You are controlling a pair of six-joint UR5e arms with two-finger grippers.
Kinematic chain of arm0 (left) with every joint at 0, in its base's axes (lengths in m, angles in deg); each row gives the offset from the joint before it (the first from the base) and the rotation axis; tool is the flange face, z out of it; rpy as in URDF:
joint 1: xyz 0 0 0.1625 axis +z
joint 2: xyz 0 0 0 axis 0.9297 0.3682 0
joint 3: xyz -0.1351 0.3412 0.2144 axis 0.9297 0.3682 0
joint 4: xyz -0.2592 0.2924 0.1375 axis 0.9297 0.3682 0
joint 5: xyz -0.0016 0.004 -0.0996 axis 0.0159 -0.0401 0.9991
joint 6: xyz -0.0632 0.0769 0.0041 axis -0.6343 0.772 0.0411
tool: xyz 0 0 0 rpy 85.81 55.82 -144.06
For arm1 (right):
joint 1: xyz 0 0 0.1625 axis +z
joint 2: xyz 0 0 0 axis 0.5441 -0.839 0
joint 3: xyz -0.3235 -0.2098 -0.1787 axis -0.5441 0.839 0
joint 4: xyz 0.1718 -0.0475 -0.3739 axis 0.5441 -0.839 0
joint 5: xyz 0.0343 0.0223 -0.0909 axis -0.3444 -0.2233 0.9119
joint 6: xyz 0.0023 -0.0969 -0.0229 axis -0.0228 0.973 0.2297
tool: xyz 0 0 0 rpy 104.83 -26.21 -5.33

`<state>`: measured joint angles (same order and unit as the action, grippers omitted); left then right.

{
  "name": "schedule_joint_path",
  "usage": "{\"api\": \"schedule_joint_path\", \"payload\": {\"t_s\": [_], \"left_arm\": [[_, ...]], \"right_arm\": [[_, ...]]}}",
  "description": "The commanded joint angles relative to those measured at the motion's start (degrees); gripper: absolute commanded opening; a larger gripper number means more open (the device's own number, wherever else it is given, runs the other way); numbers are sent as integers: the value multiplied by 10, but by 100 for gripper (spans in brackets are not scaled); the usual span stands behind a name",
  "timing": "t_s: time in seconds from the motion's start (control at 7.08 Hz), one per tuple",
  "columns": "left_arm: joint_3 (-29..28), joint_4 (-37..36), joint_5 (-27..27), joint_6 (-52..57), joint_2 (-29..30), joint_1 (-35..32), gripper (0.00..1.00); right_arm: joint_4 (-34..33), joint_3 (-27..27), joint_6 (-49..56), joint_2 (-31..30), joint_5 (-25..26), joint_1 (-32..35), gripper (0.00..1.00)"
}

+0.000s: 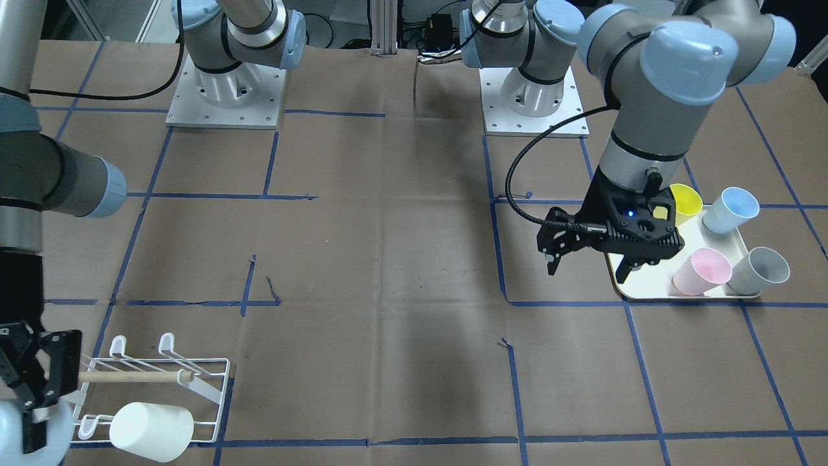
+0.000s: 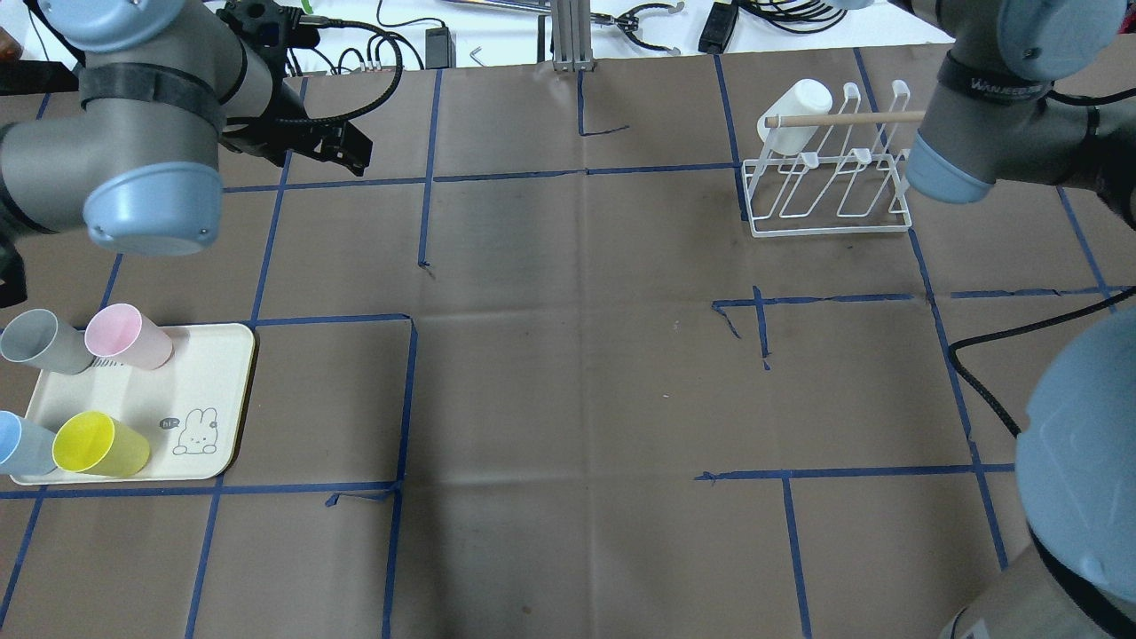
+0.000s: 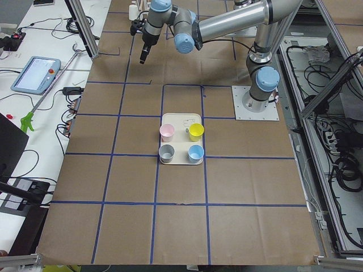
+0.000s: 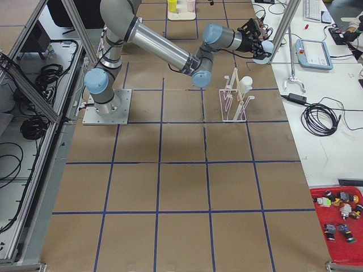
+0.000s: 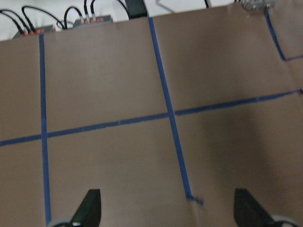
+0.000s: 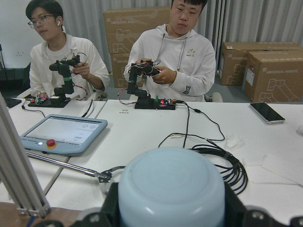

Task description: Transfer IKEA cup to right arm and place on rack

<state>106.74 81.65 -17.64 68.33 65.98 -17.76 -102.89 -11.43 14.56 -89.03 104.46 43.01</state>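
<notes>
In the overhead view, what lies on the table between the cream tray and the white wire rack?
Nothing stands there: only bare brown paper with blue tape lines stretches from the tray to the rack, as the overhead view shows.

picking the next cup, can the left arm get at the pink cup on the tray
Probably yes: the left gripper hangs with jaws open and empty, and the pink cup stands upright with nothing over it.

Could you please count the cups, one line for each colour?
white cup: 1
pink cup: 1
grey cup: 1
yellow cup: 1
blue cup, on tray: 1
pale blue cup, in right gripper: 1
Total: 6 cups
</notes>
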Motion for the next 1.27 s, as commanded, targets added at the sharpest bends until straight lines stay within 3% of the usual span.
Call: {"api": "schedule_joint_path", "payload": {"t_s": [0.0,0.28,1.13], "left_arm": [[-53,211,-4,-38,-65,-3,99],[-48,222,38,-115,-79,-5,99],[-40,213,27,-118,-71,-5,99]], "right_arm": [[1,2,44,31,-5,-56,38],[-58,0,68,68,-4,-64,38],[-68,-59,65,74,-6,-62,39]]}}
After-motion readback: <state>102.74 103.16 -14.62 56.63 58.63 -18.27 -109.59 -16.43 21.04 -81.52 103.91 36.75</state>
